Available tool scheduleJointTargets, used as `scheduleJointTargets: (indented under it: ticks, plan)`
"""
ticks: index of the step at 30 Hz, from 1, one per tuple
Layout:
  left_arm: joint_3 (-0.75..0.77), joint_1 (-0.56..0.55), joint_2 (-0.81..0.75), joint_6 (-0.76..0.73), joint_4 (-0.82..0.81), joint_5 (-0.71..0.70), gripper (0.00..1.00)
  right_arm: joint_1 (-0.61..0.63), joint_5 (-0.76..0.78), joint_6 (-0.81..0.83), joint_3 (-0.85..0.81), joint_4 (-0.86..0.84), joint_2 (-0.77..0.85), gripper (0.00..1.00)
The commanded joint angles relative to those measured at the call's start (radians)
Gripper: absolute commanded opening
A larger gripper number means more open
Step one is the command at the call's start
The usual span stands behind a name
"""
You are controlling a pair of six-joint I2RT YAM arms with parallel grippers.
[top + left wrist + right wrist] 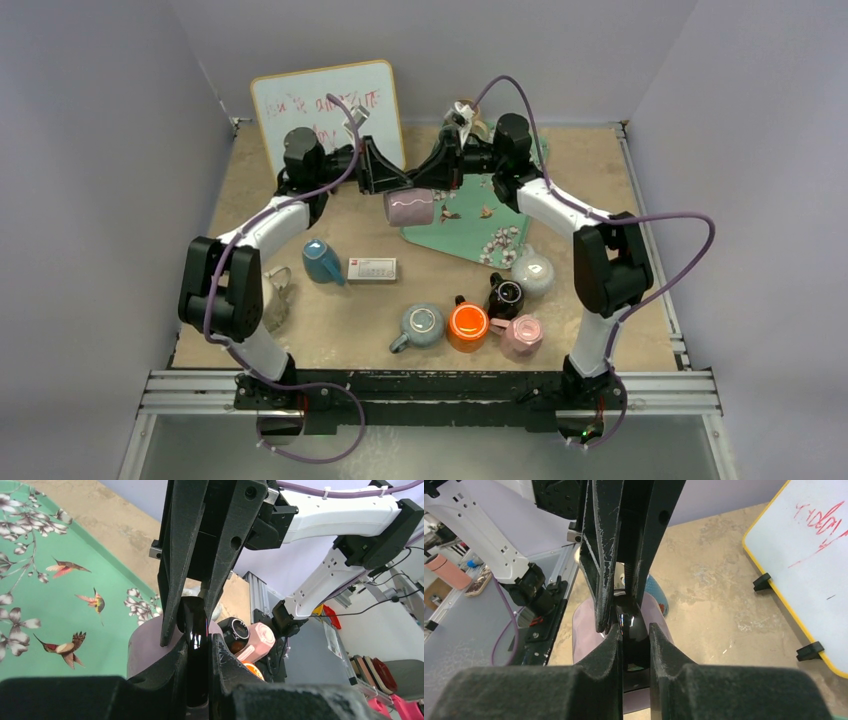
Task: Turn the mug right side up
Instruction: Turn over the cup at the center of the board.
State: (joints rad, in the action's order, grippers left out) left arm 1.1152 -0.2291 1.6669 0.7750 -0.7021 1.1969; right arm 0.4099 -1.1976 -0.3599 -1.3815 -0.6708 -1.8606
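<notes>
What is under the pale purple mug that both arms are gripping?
Tan tabletop and the edge of the green bird mat; the spot directly beneath is hidden by the mug and the fingers.

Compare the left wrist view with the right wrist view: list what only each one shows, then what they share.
Only the left wrist view: the green bird-print mat, plus a pink mug and a black mug beyond. Only the right wrist view: the whiteboard with red writing and a blue mug on the table. Both: the lilac mug, with the left gripper and right gripper shut on its glossy black part from opposite sides.
</notes>
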Motion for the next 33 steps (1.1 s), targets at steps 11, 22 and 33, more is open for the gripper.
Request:
scheduleJointTargets:
  ticks: [11, 22, 33]
  plan:
    - [0.147, -0.006, -0.186, -0.394, 0.589, -0.254, 0.63, -0.016, 0.093, 0.065, 0.003, 0.126, 0.054, 0.0]
    - [0.114, -0.006, -0.363, -0.442, 0.867, -0.503, 1.0, -0.021, 0.271, 0.366, -0.102, 0.568, 0.13, 0.0]
    - [-0.135, -0.006, -0.656, -0.51, 1.041, -0.67, 1.0, -0.022, 0.791, 0.679, -0.3, 1.053, 0.189, 0.0]
